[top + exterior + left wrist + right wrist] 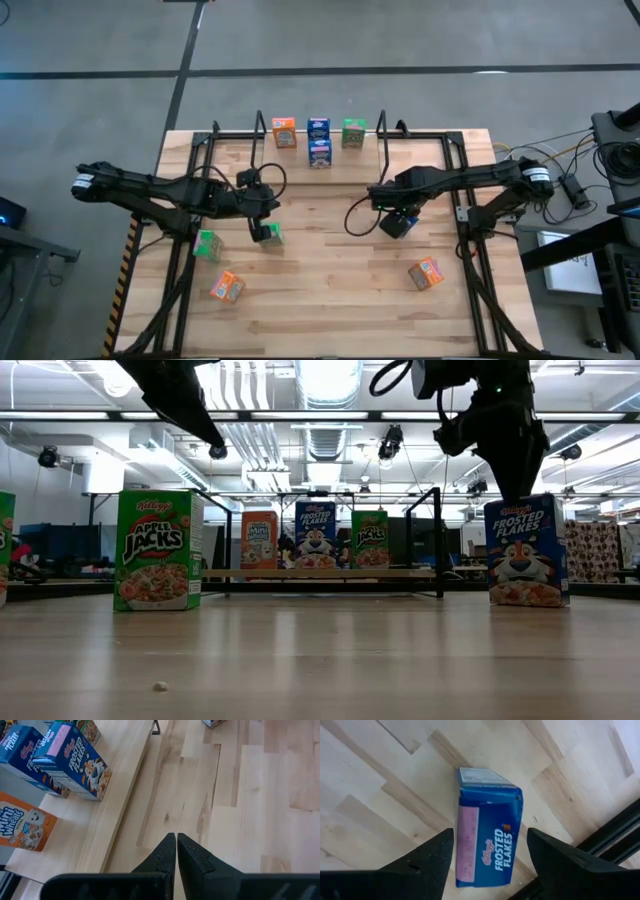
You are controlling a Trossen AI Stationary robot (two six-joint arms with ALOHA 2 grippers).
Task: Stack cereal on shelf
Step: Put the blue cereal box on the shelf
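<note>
A blue Frosted Flakes box [487,835] stands on the table right of centre [527,550]. My right gripper [490,851] is open just above it, one finger on either side, touching nothing. My left gripper [176,845] is shut and empty, above a green Apple Jacks box [268,234] that stands on the table [158,550]. The shelf [320,573] at the far middle carries an orange [284,131], two blue [319,140] and a green box [353,132]. Another green box [207,244] and two orange boxes [227,287] [427,272] lie on the table.
Black frame rails [465,215] run along the table's left and right sides. The shelf's upright hoops [382,122] stand at the far edge. Bare wood [330,290] lies between the near boxes. Cables and equipment [590,170] lie beyond the right edge.
</note>
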